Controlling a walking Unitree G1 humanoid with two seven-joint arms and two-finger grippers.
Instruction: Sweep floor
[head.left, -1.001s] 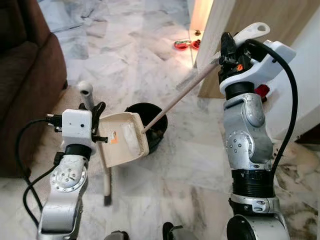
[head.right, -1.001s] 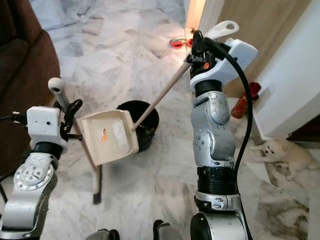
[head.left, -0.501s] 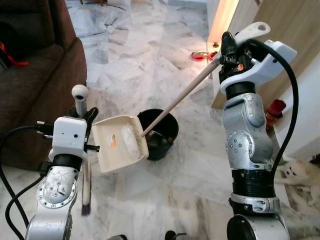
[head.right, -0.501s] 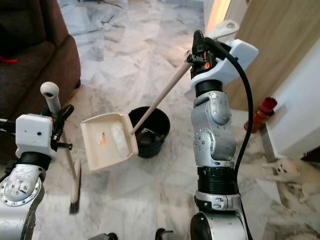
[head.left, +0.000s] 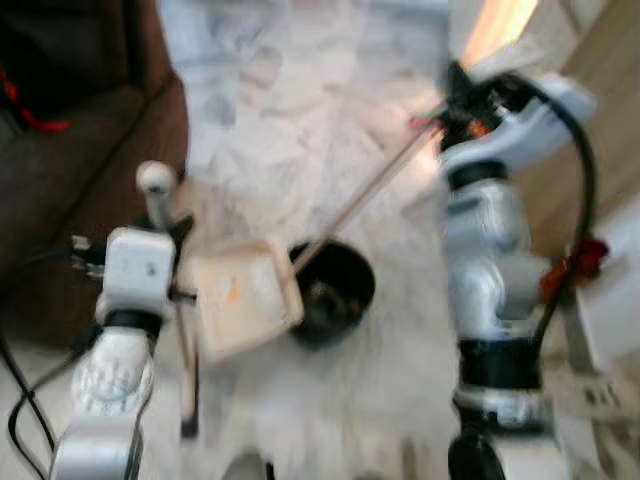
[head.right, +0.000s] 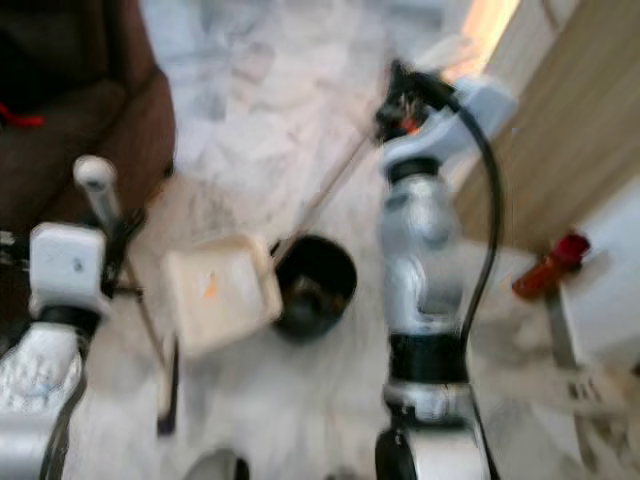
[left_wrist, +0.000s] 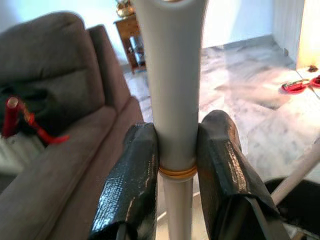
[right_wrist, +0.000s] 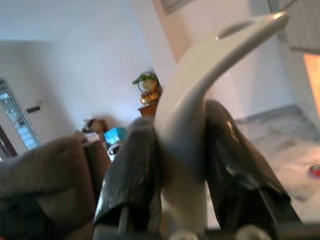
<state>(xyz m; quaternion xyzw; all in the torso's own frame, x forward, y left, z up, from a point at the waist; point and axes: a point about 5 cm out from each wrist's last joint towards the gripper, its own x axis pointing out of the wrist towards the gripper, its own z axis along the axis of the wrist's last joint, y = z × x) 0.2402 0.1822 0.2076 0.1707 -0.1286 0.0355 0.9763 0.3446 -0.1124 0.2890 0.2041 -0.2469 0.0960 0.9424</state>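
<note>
Left gripper (left_wrist: 176, 165) clamps the broom handle (left_wrist: 172, 90), sofa (left_wrist: 55, 130) close alongside; right gripper (right_wrist: 182, 150) clamps the dustpan handle (right_wrist: 200, 70), dustpan (head.left: 240, 305) below beside the bucket (head.left: 335, 290).

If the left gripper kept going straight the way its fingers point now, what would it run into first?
Probably the brown sofa: the left gripper, shut on the broom handle, looks along it toward the sofa's arm and seat. Depth is hard to judge.

Marble floor (head.left: 300, 110), brown sofa (head.left: 70, 170)
</note>
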